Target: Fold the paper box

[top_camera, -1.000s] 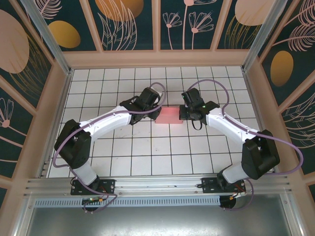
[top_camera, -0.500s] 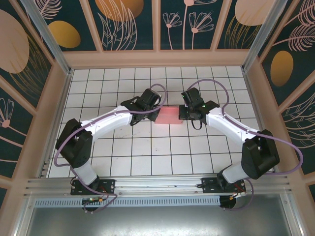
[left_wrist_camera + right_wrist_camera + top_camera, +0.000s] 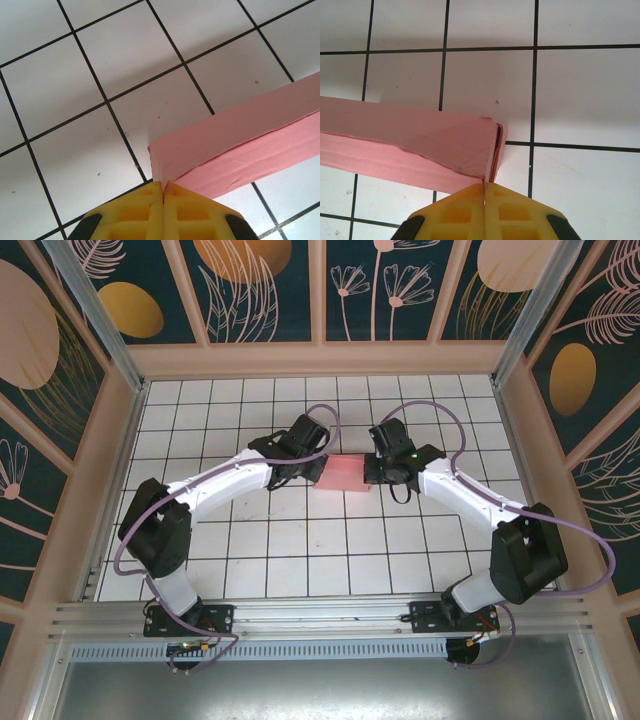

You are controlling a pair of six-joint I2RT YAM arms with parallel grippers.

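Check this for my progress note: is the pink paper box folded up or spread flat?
Folded up. The paper box shows walls meeting at corners, pinched by the left claw and right claw.

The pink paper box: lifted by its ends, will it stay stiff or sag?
Probably light and fairly stiff: the paper box is thin card folded into a hollow, creased shape. Likely easy to crush, since a seam gapes at its end. Held at corners by the left gripper and right gripper, it may twist.

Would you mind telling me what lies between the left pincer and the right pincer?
The paper box spans the gap, as the top view shows; the left pincer and right pincer each pinch one end.
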